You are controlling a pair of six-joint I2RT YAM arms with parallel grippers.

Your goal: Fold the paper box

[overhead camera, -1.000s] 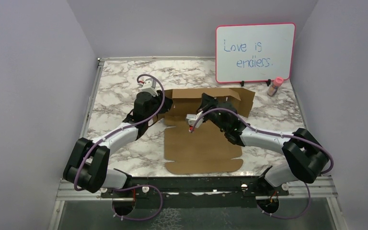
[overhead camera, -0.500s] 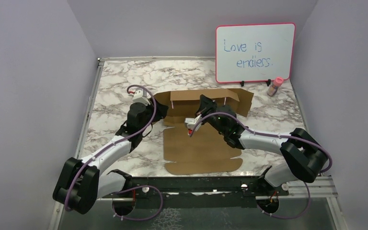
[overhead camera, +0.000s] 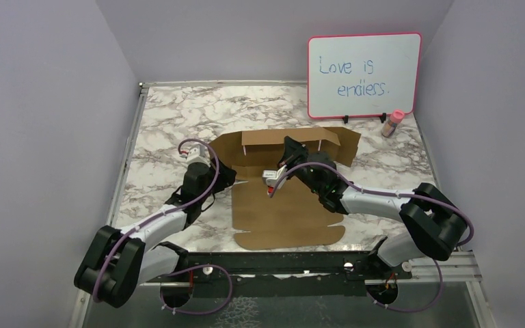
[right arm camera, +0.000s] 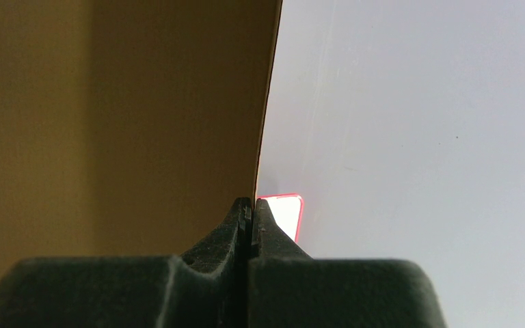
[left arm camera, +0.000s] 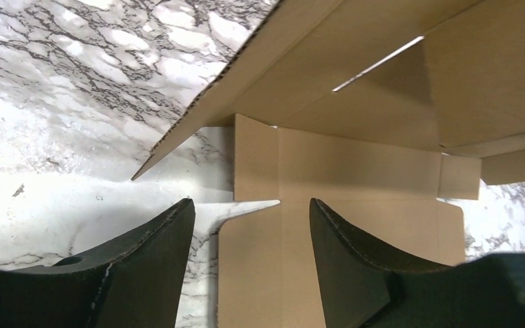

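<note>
The paper box [overhead camera: 287, 212] is a brown cardboard sheet lying on the marble table, its far section [overhead camera: 263, 142] raised and leaning back. My right gripper [overhead camera: 289, 145] is shut, and its tips pinch the edge of that raised section. In the right wrist view the cardboard [right arm camera: 143, 102] fills the left side and its edge runs down to the closed tips [right arm camera: 251, 199]. My left gripper [overhead camera: 227, 176] hangs open beside the sheet's left edge. The left wrist view shows its fingers [left arm camera: 249, 201] spread over a notch in the cardboard [left arm camera: 355, 171], holding nothing.
A pink-framed whiteboard [overhead camera: 364, 75] stands at the back right with a small pink-capped bottle [overhead camera: 393, 123] beside it. Purple walls close in the table on the left, back and right. A corner of the whiteboard [right arm camera: 284, 215] shows past the right fingertips.
My left gripper has opened and pulled back toward the near left, away from the box's left flap. That flap now spreads outward. The right gripper has barely moved.
</note>
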